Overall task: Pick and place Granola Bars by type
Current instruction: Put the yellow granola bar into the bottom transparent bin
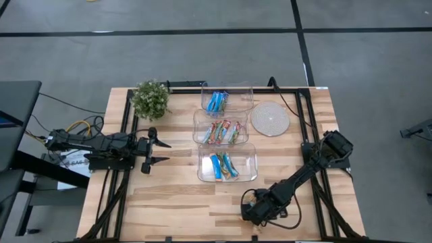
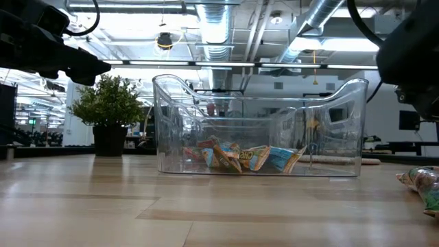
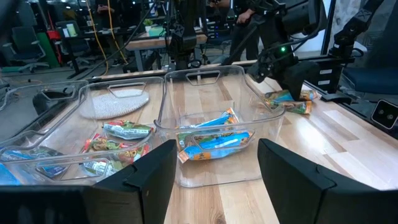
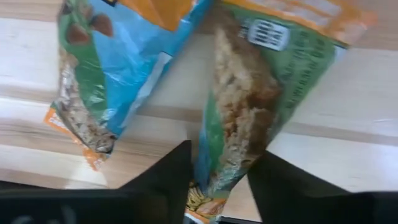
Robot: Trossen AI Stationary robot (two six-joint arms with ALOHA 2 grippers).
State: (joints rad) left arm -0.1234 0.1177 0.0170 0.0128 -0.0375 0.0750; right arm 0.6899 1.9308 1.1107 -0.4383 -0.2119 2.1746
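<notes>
Three clear tubs stand in a row at mid-table. The far tub [image 1: 227, 98] holds bright blue granola bars [image 1: 216, 102]. The middle tub holds red-green-orange bars [image 1: 221, 131]. The near tub holds tan-orange and light blue bars [image 1: 223, 165], which also show as bars [image 3: 214, 142]. Two loose bars lie near the table's near edge: a green-wrapped bar [image 4: 255, 93] and a blue-and-orange bar [image 4: 106, 68]. My right gripper [image 4: 217, 186] points down at the green one, closing on it. My left gripper [image 1: 165, 152] hovers open, left of the tubs. My right gripper is closing around the green-wrapped bar near one end [image 4: 217, 171] with its two fingers. The fingers come from above and lie across the bar's width. The rest of the bar [image 3: 292, 106] lies on the table, beside the blue-and-orange bar.
A small potted plant [image 1: 150, 99] stands at the far left of the table, and a round woven mat [image 1: 270, 119] lies right of the tubs. Black frame rails [image 1: 125, 121] run along both table sides. Bare wood lies between the near tub and the near edge.
</notes>
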